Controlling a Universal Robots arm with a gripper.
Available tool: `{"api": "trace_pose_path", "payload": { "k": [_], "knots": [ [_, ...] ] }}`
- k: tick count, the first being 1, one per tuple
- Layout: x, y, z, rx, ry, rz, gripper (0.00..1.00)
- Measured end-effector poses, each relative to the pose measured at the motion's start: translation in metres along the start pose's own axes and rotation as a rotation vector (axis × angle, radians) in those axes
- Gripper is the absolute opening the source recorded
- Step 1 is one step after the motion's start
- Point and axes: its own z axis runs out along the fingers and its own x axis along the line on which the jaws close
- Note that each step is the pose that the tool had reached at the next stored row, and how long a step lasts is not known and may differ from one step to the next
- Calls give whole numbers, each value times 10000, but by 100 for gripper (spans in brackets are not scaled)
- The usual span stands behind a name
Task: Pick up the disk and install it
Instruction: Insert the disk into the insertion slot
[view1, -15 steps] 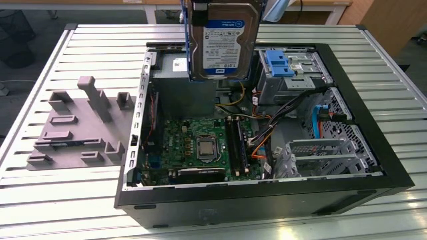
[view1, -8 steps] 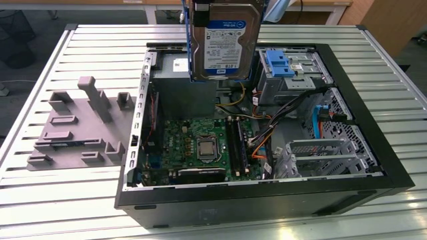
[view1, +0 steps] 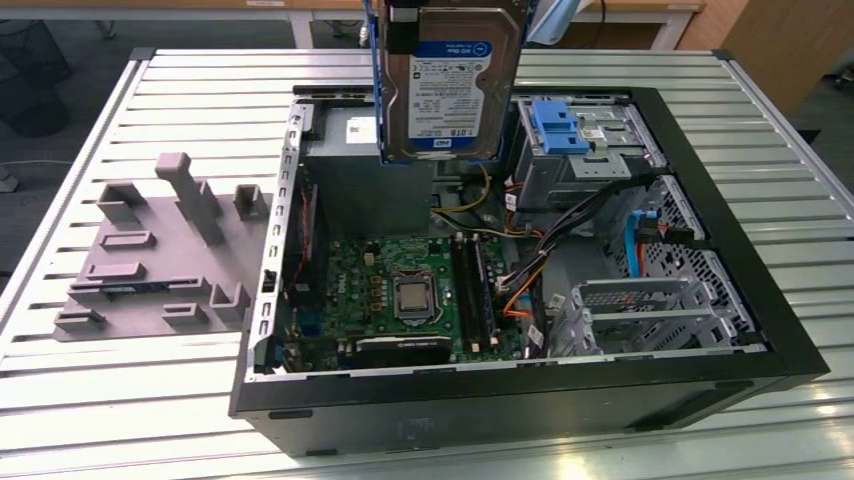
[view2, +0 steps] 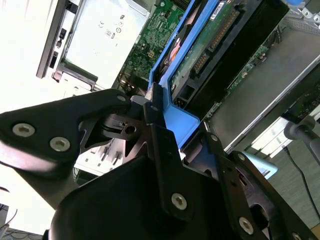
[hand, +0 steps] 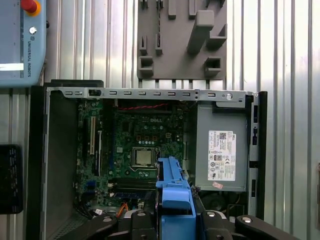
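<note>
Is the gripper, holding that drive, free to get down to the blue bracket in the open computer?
Probably yes. The case is open on top, the gripper holds the disk above it, and nothing covers the blue bracket.

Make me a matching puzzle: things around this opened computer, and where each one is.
Things
1. the disk, a silver metal hard drive with blue side rails
2. grey power supply box with white sticker
3. grey plastic fixture board with pegs
4. blue plastic bracket on a silver cage

Places
A. on the slatted metal table, exterior view's left of the open black computer case
B. clamped in the gripper, above the case
C. inside the case, far corner at the exterior view's right
D. inside the case, far corner at the exterior view's left

Pairs: 1-B, 2-D, 3-A, 4-C
</note>
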Motion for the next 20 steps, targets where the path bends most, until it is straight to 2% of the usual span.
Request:
{"api": "trace_pose_path", "payload": {
  "k": [3, 17, 20],
  "knots": [
    [60, 0, 2, -1, 2, 0, 36],
    [583, -3, 41, 0, 0, 0, 36],
    [649, -4, 49, 0, 1, 0, 36]
  ]
}}
